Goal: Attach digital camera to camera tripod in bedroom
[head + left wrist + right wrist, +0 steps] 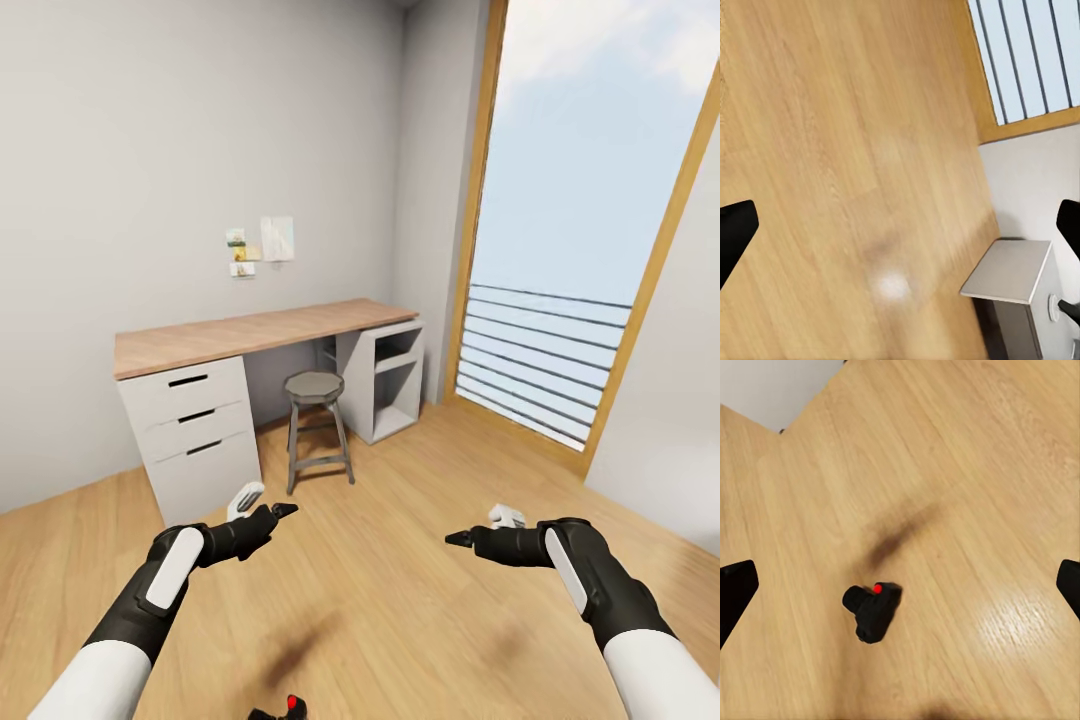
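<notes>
Both jaws are spread wide and empty; the digital camera (873, 612) is seen on the floor (967, 472) between the right jaws, so a rushed descent could knock it aside.

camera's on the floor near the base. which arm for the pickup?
Probably right. The right wrist view looks down on the digital camera lying on the wood floor, between the open right gripper's fingers. The left gripper, also open, faces bare floor and a white unit.
</notes>
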Tool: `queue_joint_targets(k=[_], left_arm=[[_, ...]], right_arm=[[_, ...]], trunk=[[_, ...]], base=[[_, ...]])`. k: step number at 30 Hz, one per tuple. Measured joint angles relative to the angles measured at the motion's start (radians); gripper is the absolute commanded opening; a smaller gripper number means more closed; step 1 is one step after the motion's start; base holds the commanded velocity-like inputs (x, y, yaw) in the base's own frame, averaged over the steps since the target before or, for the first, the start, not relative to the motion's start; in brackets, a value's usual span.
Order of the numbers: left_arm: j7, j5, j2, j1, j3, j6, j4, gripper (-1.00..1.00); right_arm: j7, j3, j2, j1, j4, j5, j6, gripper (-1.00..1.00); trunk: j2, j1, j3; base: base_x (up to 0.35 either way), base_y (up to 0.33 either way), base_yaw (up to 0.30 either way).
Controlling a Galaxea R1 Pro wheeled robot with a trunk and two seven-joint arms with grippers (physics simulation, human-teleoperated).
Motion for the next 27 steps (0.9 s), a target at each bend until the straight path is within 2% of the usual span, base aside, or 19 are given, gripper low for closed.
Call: queue_joint_targets(k=[27], left_arm=[[0.013, -0.003, 0.000, 0.000, 0.000, -0.010, 0.004, 1.00]], right_arm=[[-0.001, 0.000, 0.001, 0.000, 0.001, 0.002, 0.020, 1.00]], trunk=[[-0.189, 0.104, -0.085]], base=[[0.000, 0.000, 0.000]])
